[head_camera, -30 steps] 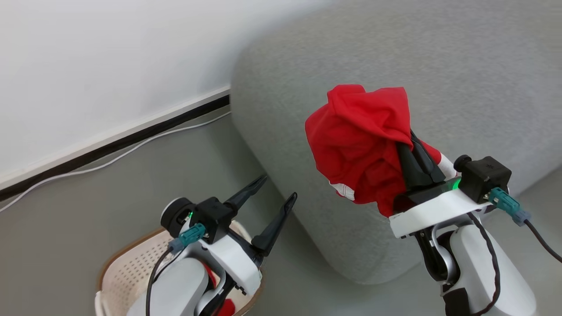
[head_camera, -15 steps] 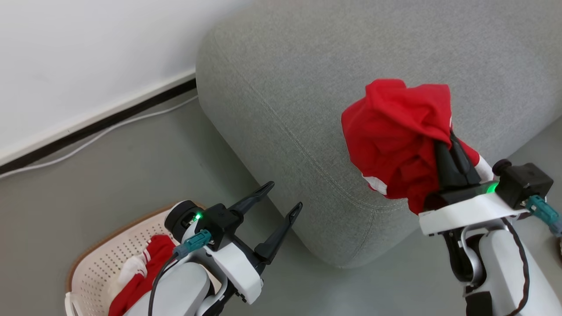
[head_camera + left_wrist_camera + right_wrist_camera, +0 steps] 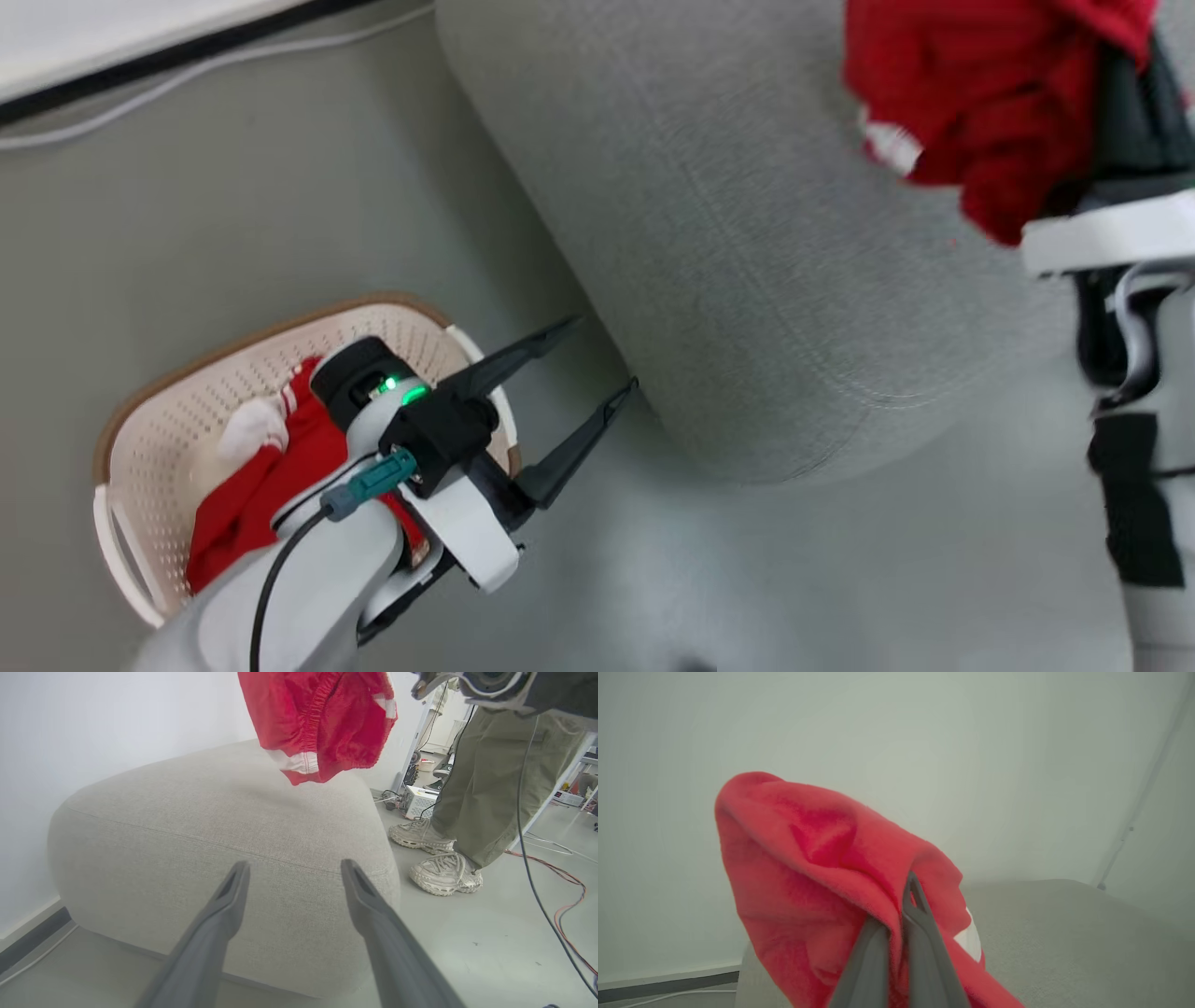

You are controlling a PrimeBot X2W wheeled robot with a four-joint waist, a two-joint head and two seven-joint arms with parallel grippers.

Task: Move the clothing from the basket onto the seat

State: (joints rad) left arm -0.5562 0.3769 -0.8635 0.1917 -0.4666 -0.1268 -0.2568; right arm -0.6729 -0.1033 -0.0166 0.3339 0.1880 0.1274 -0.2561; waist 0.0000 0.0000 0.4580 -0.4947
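Observation:
The cream basket (image 3: 131, 439) stands on the floor at lower left with red and white clothing (image 3: 266, 476) inside. My left gripper (image 3: 605, 353) hovers open and empty between the basket and the grey seat (image 3: 747, 233); its fingers (image 3: 233, 891) point at the seat's side (image 3: 187, 826). At upper right my right gripper (image 3: 1125, 89) is shut on a red garment (image 3: 971, 103) with white trim. The garment (image 3: 317, 718) hangs above the seat's top. In the right wrist view the cloth (image 3: 808, 868) drapes over the closed fingers (image 3: 920, 919).
A white wall, a black skirting and a white cable (image 3: 187, 70) run behind the basket. A person's legs and shoes (image 3: 444, 872) stand to the right of the seat, with floor cables (image 3: 565, 891) and a small white box (image 3: 418, 800) nearby.
The head camera has tilted down, so more of the basket shows. The right gripper still holds the red garment, now higher and further right in the picture. The left gripper stays open.

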